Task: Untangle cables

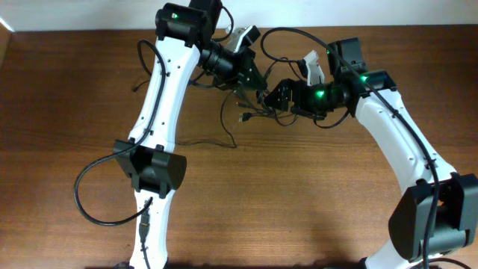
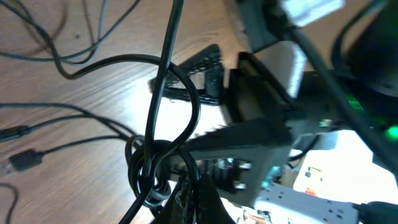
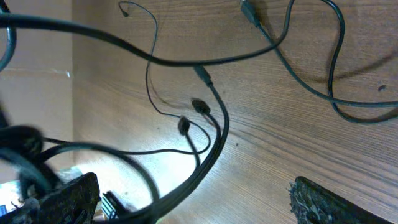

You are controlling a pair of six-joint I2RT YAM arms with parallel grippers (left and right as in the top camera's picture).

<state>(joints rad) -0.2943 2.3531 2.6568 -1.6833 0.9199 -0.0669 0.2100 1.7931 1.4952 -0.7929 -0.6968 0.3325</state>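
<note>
The untangling looks barely under way. The cables [image 1: 243, 110] sit in a bunch at the far middle of the counter [image 1: 299, 194], right between the two arms, with the left gripper [image 1: 254, 81] and the right gripper [image 3: 189, 186] nearly meeting over them.

In the left wrist view a tight knot [image 2: 150, 171] of several black loops sits just off the left gripper's tip, with one strand rising steeply out of it and others fanning away over the wood. Whether the left jaws are clamped on that knot or only beside it I cannot tell, as the tip is a dark blur at the bottom edge.

The right jaws stand wide apart, holding nothing, though a bundle of strands runs down between them. Three small plug ends [image 3: 200, 106] hang free close together above the wood, so at least those tails are loose.

A thin strand [image 1: 209, 142] trails off toward the near side on its own.

By my reckoning no cord is separated yet. The knot has to be opened and each cord drawn out and laid well apart from the others.
</note>
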